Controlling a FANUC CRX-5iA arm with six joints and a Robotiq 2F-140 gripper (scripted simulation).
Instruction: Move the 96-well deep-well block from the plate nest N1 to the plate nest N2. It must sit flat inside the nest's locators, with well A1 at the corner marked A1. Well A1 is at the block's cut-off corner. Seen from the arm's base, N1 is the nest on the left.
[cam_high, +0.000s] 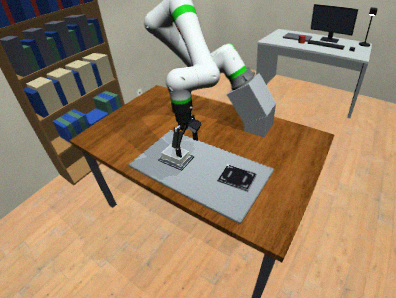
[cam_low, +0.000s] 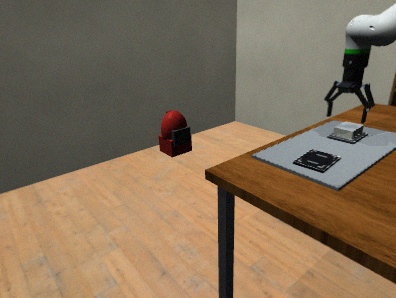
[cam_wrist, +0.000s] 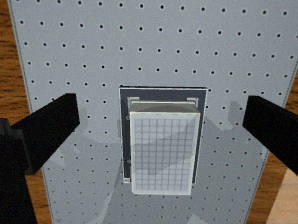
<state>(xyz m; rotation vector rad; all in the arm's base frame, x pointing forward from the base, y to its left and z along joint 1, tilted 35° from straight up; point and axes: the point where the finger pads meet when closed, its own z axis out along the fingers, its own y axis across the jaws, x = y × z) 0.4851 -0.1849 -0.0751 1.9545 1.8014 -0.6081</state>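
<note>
The white deep-well block (cam_high: 174, 155) sits in a black nest on the grey perforated mat (cam_high: 202, 176). It also shows in the exterior view (cam_low: 347, 131) and in the wrist view (cam_wrist: 162, 148), where its grid of wells faces up. My gripper (cam_high: 185, 137) hangs above the block, wide open and empty. In the wrist view its two black fingers stand far out on either side of the block (cam_wrist: 162, 122). In the exterior view the gripper (cam_low: 349, 102) is a little above the block. The other black nest (cam_high: 236, 177) lies empty on the mat, also seen in the exterior view (cam_low: 317, 160).
The mat lies on a wooden table (cam_high: 210, 165). The arm's grey base block (cam_high: 252, 105) stands at the table's back. A bookshelf (cam_high: 55, 75) stands to the left, a desk with a monitor (cam_high: 320, 47) behind. A red object (cam_low: 174, 133) sits on the floor.
</note>
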